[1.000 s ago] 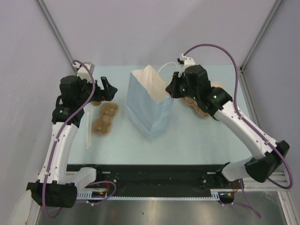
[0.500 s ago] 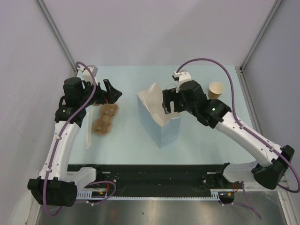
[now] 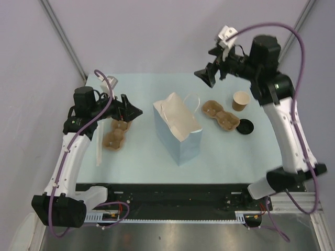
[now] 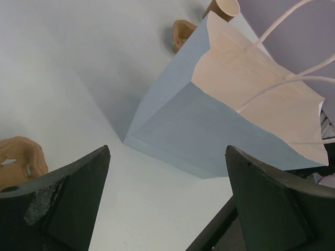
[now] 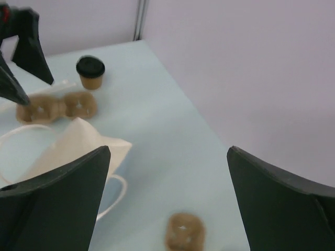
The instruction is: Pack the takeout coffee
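The takeout coffee cup (image 3: pixel 241 100) stands uncovered at the back right, tan with a cream inside, and shows past the bag in the left wrist view (image 4: pixel 222 8). Its black lid (image 3: pixel 245 127) lies flat on the table in front of it. A second tan cup with a black lid on (image 5: pixel 90 72) stands by the left carrier. My left gripper (image 3: pixel 132 109) is open, well above the table, left of the light-blue bag (image 3: pixel 178 133), and empty in its own view (image 4: pixel 167 151). My right gripper (image 3: pixel 207 76) hangs open, high above the back of the table, nothing between its fingers (image 5: pixel 168 150).
The bag (image 4: pixel 225 115) stands mid-table, mouth up, white handles (image 3: pixel 193 102) to the right. One brown pulp carrier (image 3: pixel 115 133) lies under my left arm. Another (image 3: pixel 221 115) lies between bag and open cup. A white strip (image 3: pixel 98 144) lies at the far left.
My right gripper has opened, let go of the bag's rim and risen toward the back right. The bag has shifted forward and right. My left gripper has edged right.
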`<state>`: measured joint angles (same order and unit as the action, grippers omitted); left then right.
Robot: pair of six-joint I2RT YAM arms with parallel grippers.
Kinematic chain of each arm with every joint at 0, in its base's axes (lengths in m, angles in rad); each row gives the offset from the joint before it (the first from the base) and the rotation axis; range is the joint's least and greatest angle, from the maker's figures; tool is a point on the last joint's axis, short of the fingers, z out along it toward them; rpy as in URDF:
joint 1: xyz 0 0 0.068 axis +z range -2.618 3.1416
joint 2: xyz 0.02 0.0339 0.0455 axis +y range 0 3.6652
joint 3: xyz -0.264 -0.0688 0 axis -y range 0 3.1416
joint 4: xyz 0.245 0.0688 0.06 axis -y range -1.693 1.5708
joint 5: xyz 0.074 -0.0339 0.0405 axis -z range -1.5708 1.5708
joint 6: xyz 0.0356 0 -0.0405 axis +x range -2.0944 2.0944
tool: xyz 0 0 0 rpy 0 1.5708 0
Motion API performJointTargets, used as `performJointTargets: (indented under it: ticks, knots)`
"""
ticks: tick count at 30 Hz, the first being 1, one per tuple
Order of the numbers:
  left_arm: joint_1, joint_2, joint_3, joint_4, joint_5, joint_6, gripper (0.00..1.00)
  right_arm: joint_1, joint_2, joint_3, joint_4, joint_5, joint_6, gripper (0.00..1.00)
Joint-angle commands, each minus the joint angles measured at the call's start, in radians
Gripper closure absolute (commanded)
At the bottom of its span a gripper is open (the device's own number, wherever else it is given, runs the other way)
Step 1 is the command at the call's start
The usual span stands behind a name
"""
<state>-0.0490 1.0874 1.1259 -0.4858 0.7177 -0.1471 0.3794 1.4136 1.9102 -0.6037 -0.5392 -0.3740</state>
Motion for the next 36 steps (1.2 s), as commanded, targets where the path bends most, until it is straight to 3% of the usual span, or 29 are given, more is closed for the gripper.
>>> performJointTargets:
  ticks: [1, 3, 5, 12, 21, 30, 33, 34, 36]
  knots:
    - [0.006, 0.016, 0.029, -0.040, 0.062, 0.078, 0.03, -0.016, 0.344, 0.376, -0.394, -0.295, -0.336, 0.00]
    - [0.006, 0.011, 0.028, -0.054, 0.054, 0.095, 0.04, 0.002, 0.451, 0.587, -0.549, -0.306, -0.438, 0.01]
    - [0.006, 0.000, 0.022, -0.065, 0.051, 0.098, 0.04, 0.015, 0.553, 0.656, -0.608, -0.298, -0.488, 0.01]
    - [0.008, -0.047, -0.028, -0.062, 0.026, 0.107, 0.03, 0.104, 0.525, 0.420, -0.530, -0.196, -0.678, 0.00]
    - [0.008, -0.070, -0.060, -0.074, 0.014, 0.118, 0.03, 0.139, 0.619, 0.466, -0.524, -0.182, -0.726, 0.05]
    - [0.038, -0.054, -0.048, -0.129, -0.061, 0.115, 0.04, 0.184, 0.662, 0.467, -0.568, -0.134, -0.853, 0.36]
    - [0.046, -0.040, -0.031, -0.177, -0.089, 0.145, 0.05, 0.185, 0.671, 0.474, -0.571, -0.110, -0.865, 0.58]
    - [0.046, -0.038, -0.026, -0.189, -0.096, 0.165, 0.05, 0.184, 0.668, 0.478, -0.571, -0.107, -0.862, 0.73]
    - [0.087, -0.029, -0.009, -0.221, -0.104, 0.201, 0.05, 0.179, 0.662, 0.481, -0.571, -0.107, -0.852, 0.90]
